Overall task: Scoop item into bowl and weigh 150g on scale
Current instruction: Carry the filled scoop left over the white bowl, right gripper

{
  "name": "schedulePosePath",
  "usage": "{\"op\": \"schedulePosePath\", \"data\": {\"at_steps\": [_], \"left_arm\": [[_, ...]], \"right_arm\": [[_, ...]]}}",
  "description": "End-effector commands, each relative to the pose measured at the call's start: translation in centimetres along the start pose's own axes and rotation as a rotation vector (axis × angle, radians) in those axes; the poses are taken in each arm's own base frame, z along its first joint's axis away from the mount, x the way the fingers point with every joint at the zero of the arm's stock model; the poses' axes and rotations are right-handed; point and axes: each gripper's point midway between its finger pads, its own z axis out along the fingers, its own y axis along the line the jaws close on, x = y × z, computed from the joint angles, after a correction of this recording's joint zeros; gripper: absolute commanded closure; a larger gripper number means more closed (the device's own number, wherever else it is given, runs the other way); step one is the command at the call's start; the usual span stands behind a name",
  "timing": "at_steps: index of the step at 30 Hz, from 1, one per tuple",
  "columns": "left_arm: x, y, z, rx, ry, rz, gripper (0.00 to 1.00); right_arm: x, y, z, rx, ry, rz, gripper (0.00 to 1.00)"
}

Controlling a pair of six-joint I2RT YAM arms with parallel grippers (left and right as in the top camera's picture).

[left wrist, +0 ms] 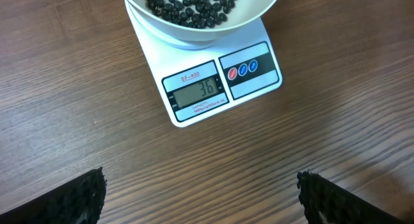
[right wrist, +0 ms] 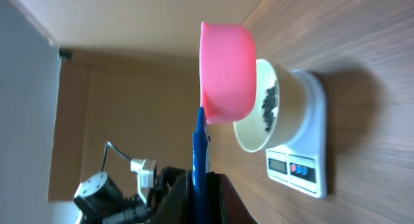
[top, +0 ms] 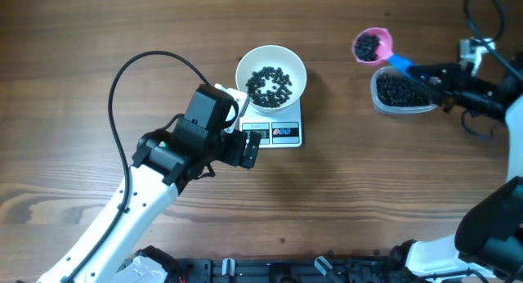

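I see a brown wood-grain table (top: 368, 193) filling the overhead view, with everything laid out across its far half. My left arm, white with a black wrist, reaches in from the near left. Its left claw (left wrist: 204, 204) hovers over bare wood just in front of the scale with its jaws spread as wide as they go, gripping nothing. My right arm comes in from the right edge. Its right claw (top: 431, 73) is closed tight on the blue handle (top: 402, 63) of a round pink plastic scoop (top: 384, 36).

The flat white rectangular digital scale (top: 278, 133) sits near the middle of the table. The round plain white bowl (top: 245, 62) stands on its platform. Well to the right lies a clear rectangular plastic tub (top: 409, 110) with rounded corners, dark with beans.

The scoop hangs just beside the tub's far left corner, between tub and bowl, and carries a small load of the same black pieces.

The small round black beans (top: 270, 85) lie in a loose heap on the bowl's bottom, with white showing around them. From the left wrist I read 36 on the grey display (left wrist: 200, 91), beside three small round buttons (left wrist: 242, 70).
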Motion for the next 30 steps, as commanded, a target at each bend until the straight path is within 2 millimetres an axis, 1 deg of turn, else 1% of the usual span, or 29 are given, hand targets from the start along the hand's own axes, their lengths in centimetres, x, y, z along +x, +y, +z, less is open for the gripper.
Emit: {"op": "schedulePosePath", "data": {"at_steps": [1,4,7,10,15,17,18,24,27,30], "left_arm": [[-0.8,-0.2,-0.6,0.011,-0.025,0.022,0.0],[-0.8,-0.2,-0.6,0.011,-0.025,0.022,0.0],[-0.8,-0.2,-0.6,0.011,-0.025,0.022,0.0],[-0.8,-0.2,-0.6,0.011,-0.025,0.022,0.0],[-0.8,-0.2,-0.6,0.011,-0.025,0.022,0.0],[-0.8,-0.2,-0.6,0.011,-0.025,0.022,0.0],[-0.8,-0.2,-0.6,0.011,-0.025,0.022,0.0],[-0.8,-0.2,-0.6,0.011,-0.025,0.022,0.0],[-0.8,-0.2,-0.6,0.011,-0.025,0.022,0.0],[-0.8,-0.2,-0.6,0.011,-0.025,0.022,0.0]], "right_arm": [[0.9,2.0,2.9,-0.084,0.085,0.033,0.95],[1.3,2.5,5.0,-0.08,0.135,0.019,0.96],[1.8,1.8,7.3,0.003,0.161,0.014,0.96],[1.9,0.8,8.8,0.088,0.16,0.011,0.96],[2.9,1.4,11.4,0.102,0.196,-0.072,0.96],[3.3,1.1,12.3,0.134,0.203,-0.1,0.96],[3.6,0.5,13.1,0.183,0.205,-0.12,0.96],[4.8,-0.9,15.5,0.319,0.213,-0.227,0.96],[5.2,-0.8,16.3,0.349,0.217,-0.315,0.96],[5.2,-0.7,16.5,0.392,0.206,-0.376,0.96]]}}
